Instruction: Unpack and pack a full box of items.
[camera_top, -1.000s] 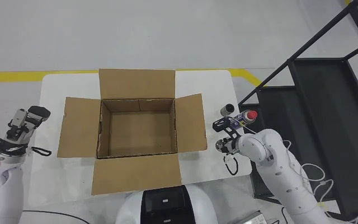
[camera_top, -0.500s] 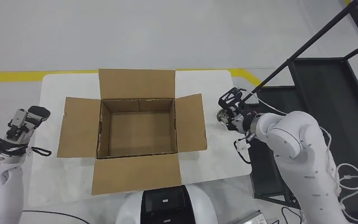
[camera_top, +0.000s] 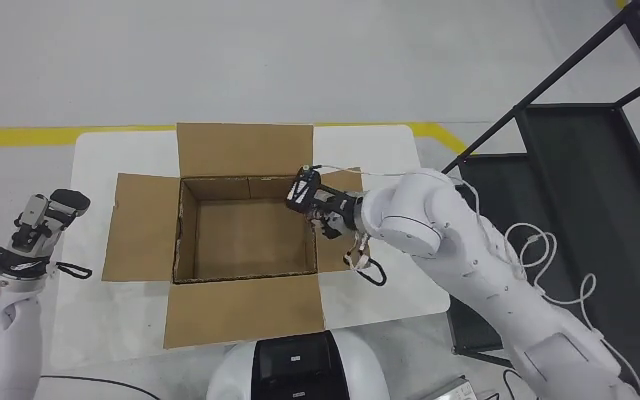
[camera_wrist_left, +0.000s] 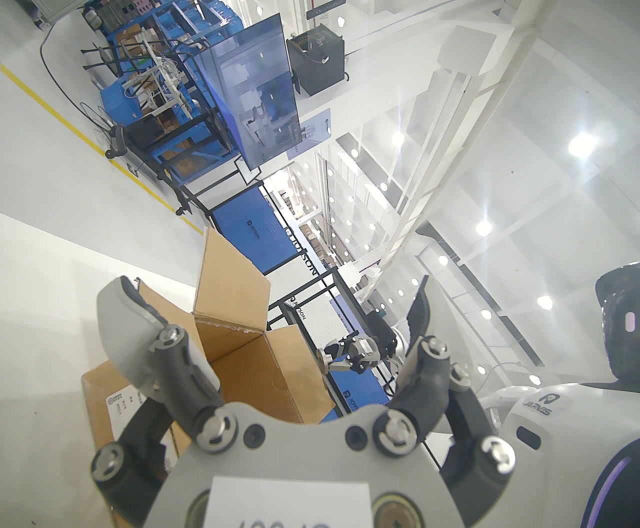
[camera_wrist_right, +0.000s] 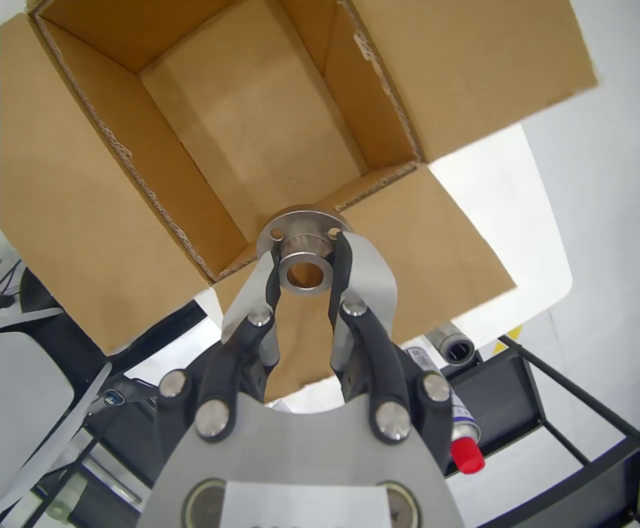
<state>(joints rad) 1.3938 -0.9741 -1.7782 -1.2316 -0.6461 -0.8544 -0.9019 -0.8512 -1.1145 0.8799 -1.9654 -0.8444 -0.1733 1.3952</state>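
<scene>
Right gripper (camera_wrist_right: 306, 257) pinching metal ring (camera_wrist_right: 300, 227), over right wall of open box (camera_top: 245, 150). Left gripper (camera_wrist_left: 272, 300) spread wide, past table's left side, well apart from box.

Cardboard box (camera_top: 250, 240) sits mid-frame in the top view, all four flaps splayed open, brown floor showing. Shiny flanged metal bushing (camera_wrist_right: 304, 274) hangs above its right-hand wall, pinched in the right gripper (camera_wrist_right: 306, 252).
</scene>
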